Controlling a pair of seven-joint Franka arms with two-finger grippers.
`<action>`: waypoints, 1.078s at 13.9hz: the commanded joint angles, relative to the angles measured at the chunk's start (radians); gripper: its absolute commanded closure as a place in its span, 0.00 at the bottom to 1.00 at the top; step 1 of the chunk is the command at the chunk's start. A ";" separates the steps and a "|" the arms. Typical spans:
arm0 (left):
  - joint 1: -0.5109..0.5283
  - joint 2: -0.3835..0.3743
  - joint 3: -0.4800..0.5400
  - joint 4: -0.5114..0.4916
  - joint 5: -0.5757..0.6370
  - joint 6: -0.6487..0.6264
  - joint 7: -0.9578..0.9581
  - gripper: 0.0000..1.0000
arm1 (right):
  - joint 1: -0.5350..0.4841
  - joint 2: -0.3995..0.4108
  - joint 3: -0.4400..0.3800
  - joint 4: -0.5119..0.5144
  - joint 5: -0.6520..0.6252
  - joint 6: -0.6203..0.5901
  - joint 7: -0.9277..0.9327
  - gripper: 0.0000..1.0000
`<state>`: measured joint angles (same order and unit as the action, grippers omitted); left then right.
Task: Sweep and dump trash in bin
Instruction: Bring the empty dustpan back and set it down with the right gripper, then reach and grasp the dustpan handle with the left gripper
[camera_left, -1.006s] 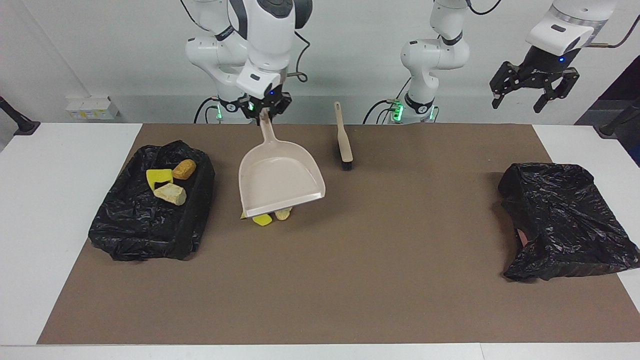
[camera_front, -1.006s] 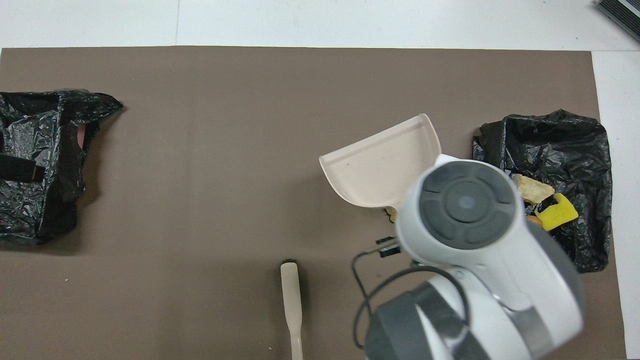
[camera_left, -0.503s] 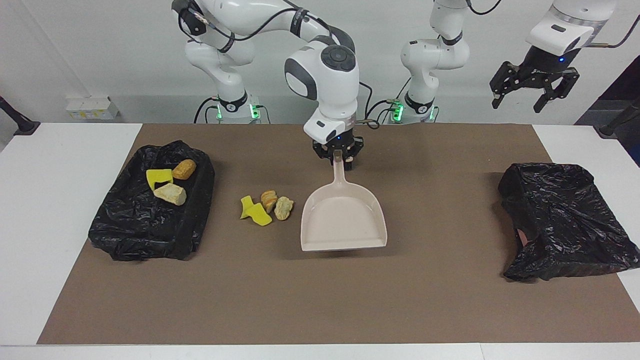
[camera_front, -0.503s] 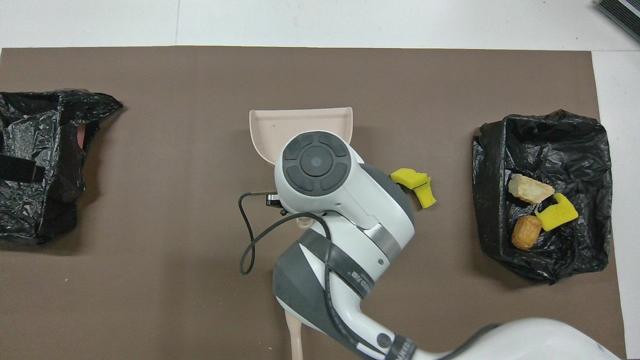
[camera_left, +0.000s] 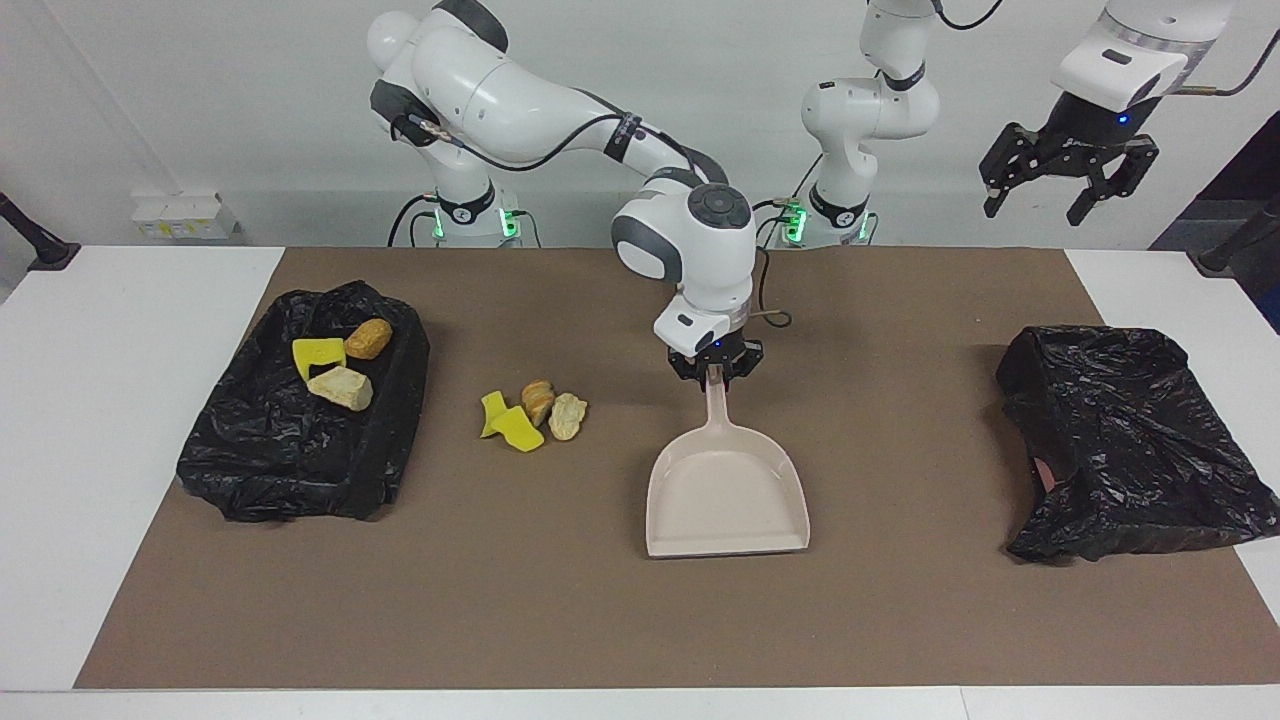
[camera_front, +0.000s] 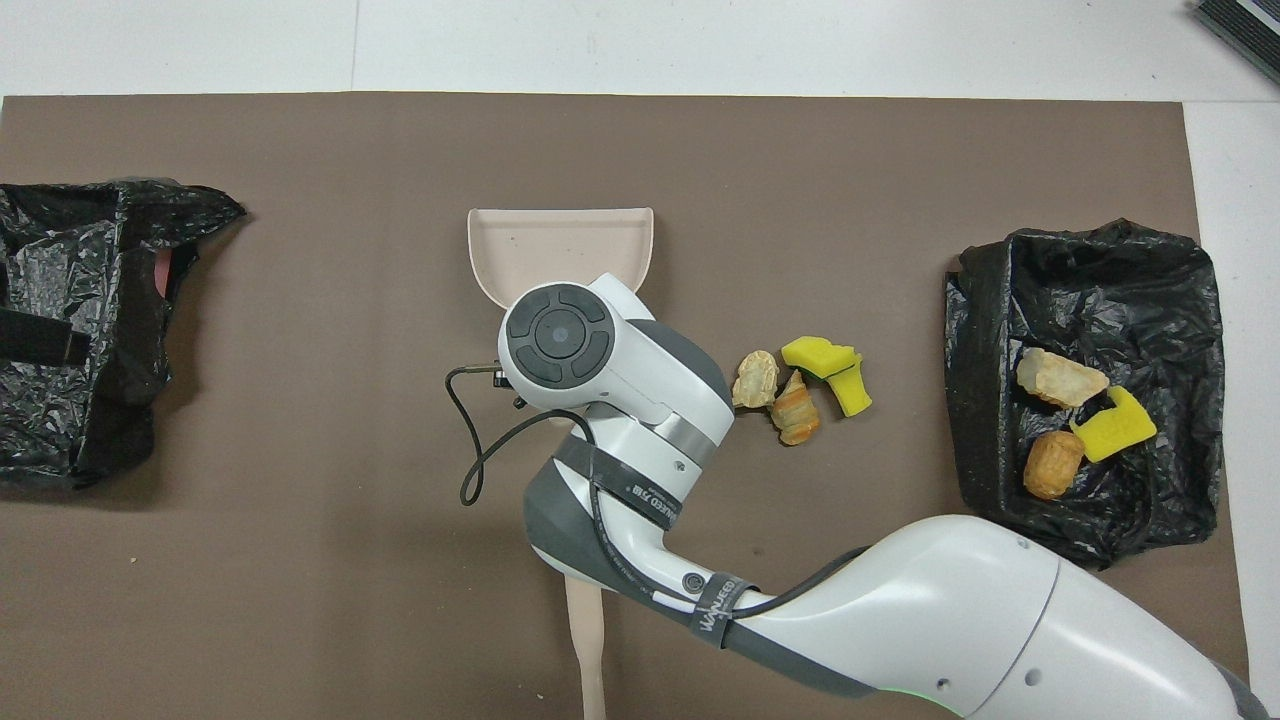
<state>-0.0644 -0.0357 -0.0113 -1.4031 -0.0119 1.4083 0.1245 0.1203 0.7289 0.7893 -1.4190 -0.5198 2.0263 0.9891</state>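
Your right gripper (camera_left: 716, 372) grips the dustpan (camera_left: 726, 498) by its handle, pan on the worktop, mouth facing away from the robots. Loose trash (camera_left: 532, 411) lies beside it, toward the bin (camera_left: 300, 470). Keep the lip flat. Your left gripper (camera_left: 1066, 182) waits aloft, spread wide; the brush (camera_front: 586, 640) needs fetching.

Facing cam sat high across the counter (camera_left: 140, 420), aimed back at both robot bases and the wall, far enough to take in the whole brown mat (camera_left: 900, 620) w/ white margins at each end. Overhead cam sat above the robots' end, looking forward and steeply down, closer in: mat (camera_front: 350, 420) filled nearly the full frame. Both shared the mat, the dustpan (camera_left: 727, 498) (camera_front: 560, 245) and both black bags, but turned half a turn vs. each other.
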 joint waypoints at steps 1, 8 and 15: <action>0.009 -0.003 -0.007 0.013 0.013 -0.026 0.009 0.00 | -0.014 0.023 0.024 0.005 -0.045 0.025 0.029 0.76; 0.005 -0.041 -0.007 -0.045 0.010 -0.026 0.000 0.00 | -0.083 -0.138 0.113 -0.107 -0.007 -0.092 -0.003 0.00; -0.008 -0.027 -0.059 -0.118 0.004 0.133 -0.129 0.00 | -0.103 -0.541 0.125 -0.455 0.421 -0.109 -0.070 0.00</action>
<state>-0.0678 -0.0495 -0.0410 -1.4541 -0.0126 1.4650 0.0640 0.0495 0.3253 0.9125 -1.7075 -0.1902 1.8634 0.9703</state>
